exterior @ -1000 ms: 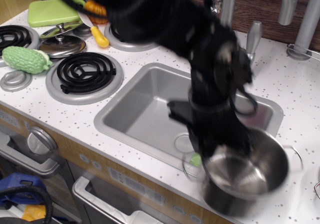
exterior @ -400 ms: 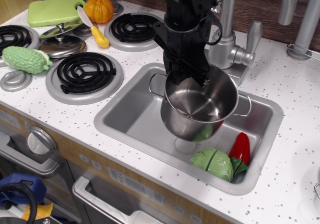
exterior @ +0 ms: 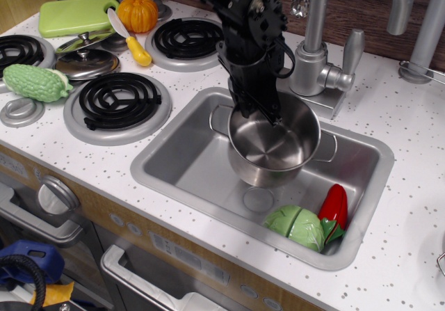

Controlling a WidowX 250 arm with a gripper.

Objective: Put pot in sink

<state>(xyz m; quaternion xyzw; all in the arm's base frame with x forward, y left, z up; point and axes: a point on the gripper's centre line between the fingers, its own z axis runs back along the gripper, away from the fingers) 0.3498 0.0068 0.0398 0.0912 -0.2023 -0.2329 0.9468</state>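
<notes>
The pot [exterior: 274,142] is being held inside the sink [exterior: 188,159], toward the back and middle of the basin, with its open mouth facing up and its shiny inside in plain view. The gripper [exterior: 263,110] is seen reaching down from above and is clamped on the rim of the pot at the side nearest the stove, one finger being shown inside the wall and the other hidden behind it. Whether the bottom of the pot is resting on the sink floor cannot be told, since its base is lying very close to the round drain [exterior: 258,199]. Thin wire handles are being shown on both sides of the pot. In the front right corner of the sink, a green cabbage [exterior: 297,225] and a red pepper [exterior: 334,205] are lying just beside each other, apart from the pot. The faucet [exterior: 325,36] is standing behind the sink on the speckled counter [exterior: 410,186]. To the left, black coil burners [exterior: 119,101] are being shown on the stove, with a green bumpy vegetable [exterior: 33,82] and a steel lid [exterior: 86,60] near them. Farther back, a green cutting board [exterior: 75,15], a small pumpkin [exterior: 138,13] and a yellow-handled knife [exterior: 132,41] are being seen.
</notes>
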